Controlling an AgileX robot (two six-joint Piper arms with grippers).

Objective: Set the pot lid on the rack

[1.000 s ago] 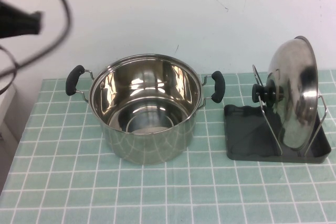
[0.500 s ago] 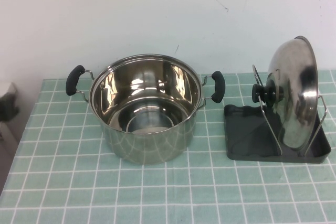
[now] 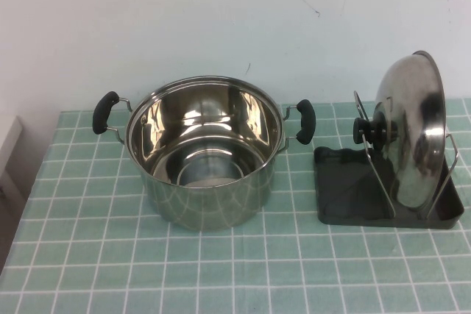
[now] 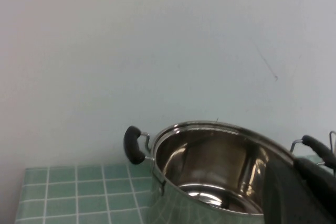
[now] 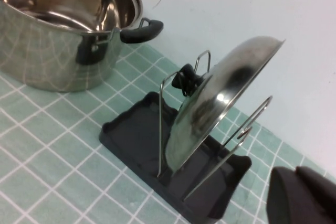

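Note:
The pot lid (image 3: 412,137) stands on edge in the rack (image 3: 346,196) at the right of the table, leaning between the wire dividers with its black knob (image 3: 366,130) facing the pot. It also shows in the right wrist view (image 5: 215,98), in the rack (image 5: 131,129). Neither arm shows in the high view. My left gripper (image 4: 295,192) is shut and empty, hanging back beside the pot (image 4: 210,161). My right gripper (image 5: 297,198) is shut and empty, off the rack's outer side, apart from the lid.
The open two-handled steel pot (image 3: 202,152) stands mid-table, left of the rack, with nothing in it. The green tiled cloth (image 3: 221,277) covers the table. A white wall runs behind, and the table's left edge is near the pot's left handle (image 3: 104,112).
My left arm, seen high at the far left a second ago, has drawn back out of the high view. The lid, rack and pot have not moved.

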